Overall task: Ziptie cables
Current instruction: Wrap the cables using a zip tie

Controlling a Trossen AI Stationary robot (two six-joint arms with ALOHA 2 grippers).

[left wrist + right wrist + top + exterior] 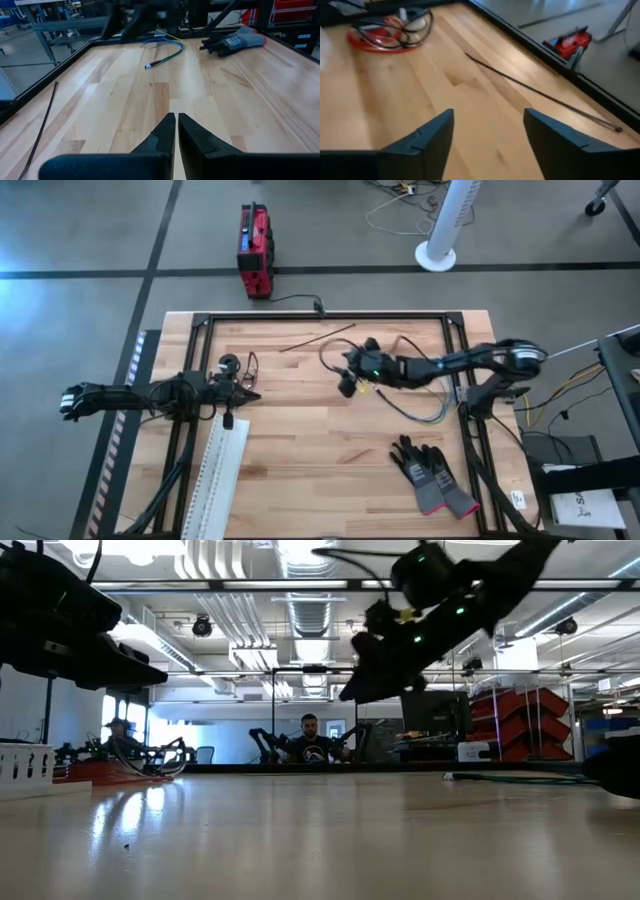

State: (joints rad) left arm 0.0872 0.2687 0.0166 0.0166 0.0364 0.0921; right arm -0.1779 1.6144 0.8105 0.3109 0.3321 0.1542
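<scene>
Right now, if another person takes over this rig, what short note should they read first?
Left gripper: shut, empty, over the table's left side.
Right gripper: open, empty, raised above the middle.
Cables: loose coil of red and black wire near the left gripper, not tied.
Zip tie: lies flat near the far edge, untouched.
Done: nothing visible. Left: pick up the tie, bundle and fasten the cables.

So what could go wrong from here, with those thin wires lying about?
1. The right gripper hangs open above the table near loose cables; coming down, its fingers could snag a loop and drag the bunch.
2. The thin black ziptie lies flat on the wood, so the fingers may slip off it.
3. The left gripper is shut close to the red and black coil; a sweep might push it away.
</scene>
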